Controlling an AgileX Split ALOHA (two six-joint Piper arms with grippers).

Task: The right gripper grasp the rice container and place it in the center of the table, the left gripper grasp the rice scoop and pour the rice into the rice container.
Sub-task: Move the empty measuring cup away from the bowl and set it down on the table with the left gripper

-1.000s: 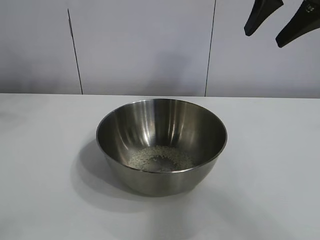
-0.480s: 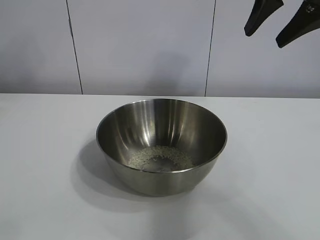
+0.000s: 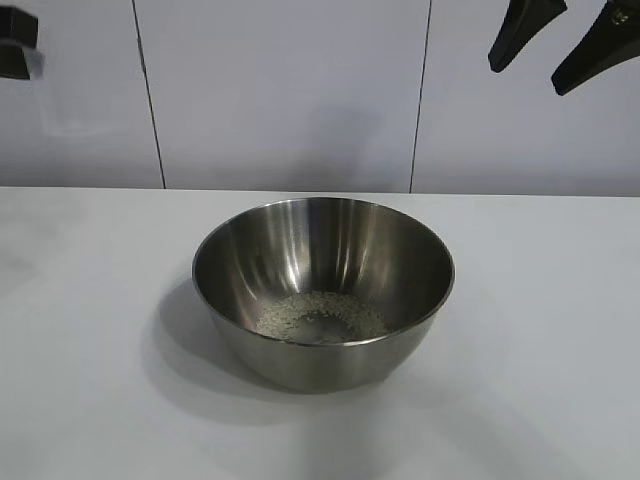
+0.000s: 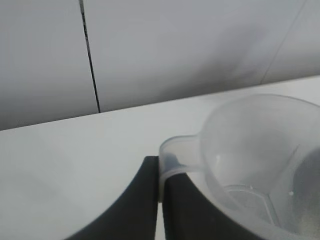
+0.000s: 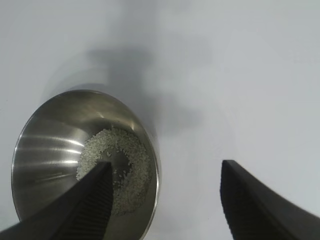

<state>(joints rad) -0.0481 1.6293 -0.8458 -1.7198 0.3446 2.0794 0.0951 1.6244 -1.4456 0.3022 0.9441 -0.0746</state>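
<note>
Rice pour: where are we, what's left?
Done: the large round stainless-steel bowl stands mid-table on the white tabletop with a thin ring of whitish rice inside. In hand: the left end effector is shut on the handle of the small translucent plastic scoop, at the exterior view's left edge, clear of the bowl. The right end effector hangs open above. Left: setting the scoop down.

Pale grey wall point(image 3: 290, 90) behind everything, made of flat panels. Two thin dark vertical seams: one seam point(image 3: 148, 95) left of centre, second seam point(image 3: 420, 95) right of centre, both running down to the wall's lower edge. Same wall point(image 4: 200, 45) and one seam point(image 4: 90, 55) show in the left wrist view.
</note>
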